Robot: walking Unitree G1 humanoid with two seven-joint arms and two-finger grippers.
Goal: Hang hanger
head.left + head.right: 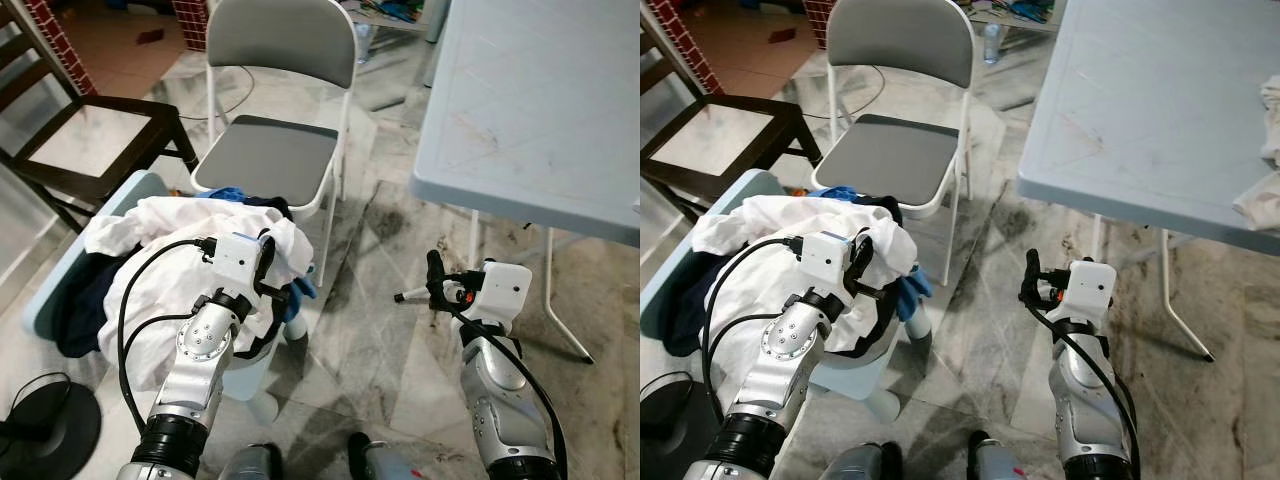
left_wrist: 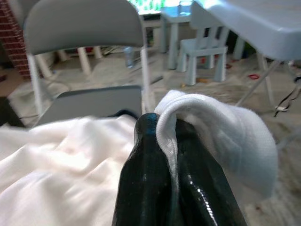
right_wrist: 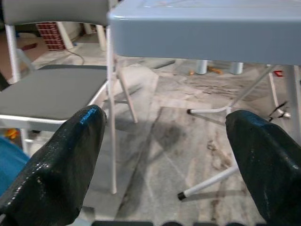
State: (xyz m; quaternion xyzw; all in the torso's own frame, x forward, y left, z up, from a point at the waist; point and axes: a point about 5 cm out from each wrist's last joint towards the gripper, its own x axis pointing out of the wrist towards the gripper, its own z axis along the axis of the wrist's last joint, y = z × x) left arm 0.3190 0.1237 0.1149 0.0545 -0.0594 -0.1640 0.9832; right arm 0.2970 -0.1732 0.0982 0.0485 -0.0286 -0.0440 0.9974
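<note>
My left gripper is shut on a fold of white cloth that lies heaped on a small light blue table at the left. In the left wrist view the white cloth drapes over the closed fingertips. My right gripper hangs open above the marble floor, below the large table's near edge. Nothing is between its fingers. I see no hanger.
A grey folding chair stands just behind the small table. A pale blue table fills the right, with crumpled cloth on it. A dark wooden chair is at the far left. A black round base sits by the small table.
</note>
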